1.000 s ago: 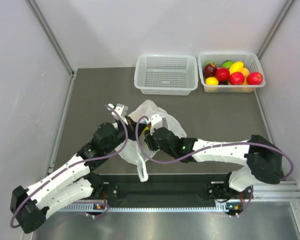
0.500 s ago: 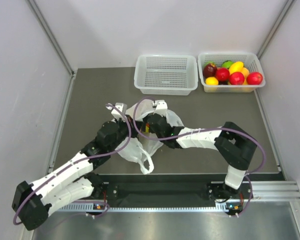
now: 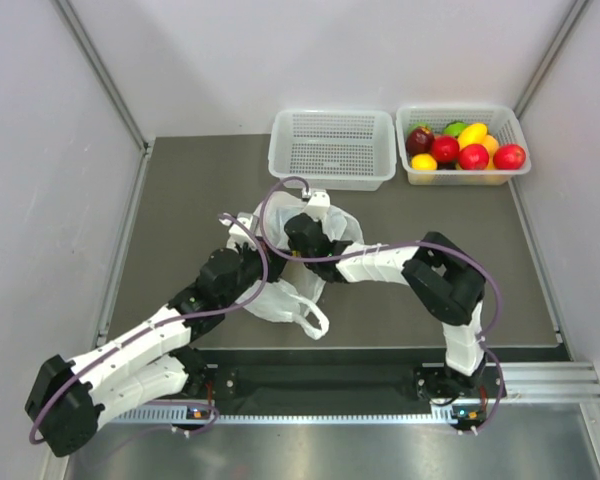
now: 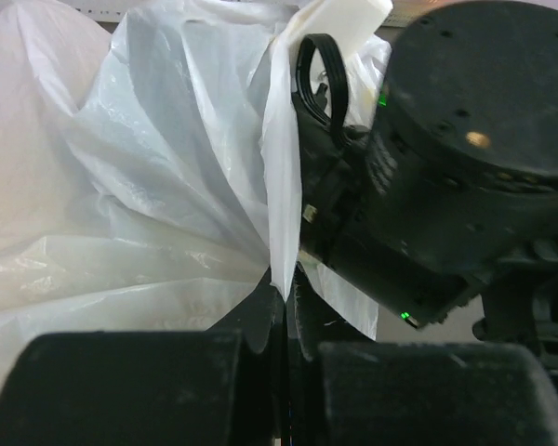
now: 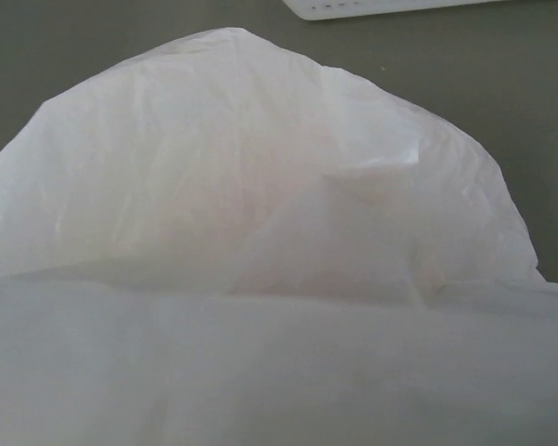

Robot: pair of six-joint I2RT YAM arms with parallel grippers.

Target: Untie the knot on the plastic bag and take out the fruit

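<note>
The white plastic bag (image 3: 280, 295) lies crumpled mid-table between both arms. My left gripper (image 3: 255, 250) is shut on a thin fold of the bag; in the left wrist view the jaws (image 4: 286, 293) pinch a strip of film that rises taut. My right gripper (image 3: 310, 225) is pushed against the bag's top, and its dark wrist (image 4: 465, 158) stands just right of the pinched fold. White film (image 5: 279, 232) fills the right wrist view and hides the fingers. The fruit is hidden inside the bag. No knot shows.
An empty white perforated basket (image 3: 332, 150) stands at the back centre. Beside it on the right, a second basket (image 3: 500, 120) holds a heap of red, yellow and green fruit. One loop handle (image 3: 315, 320) of the bag trails toward the near edge.
The right arm has swung left and farther back, its gripper pressing into the bag's top. The bag has shifted, its loop handle sliding right. The left gripper kept its pinch.
</note>
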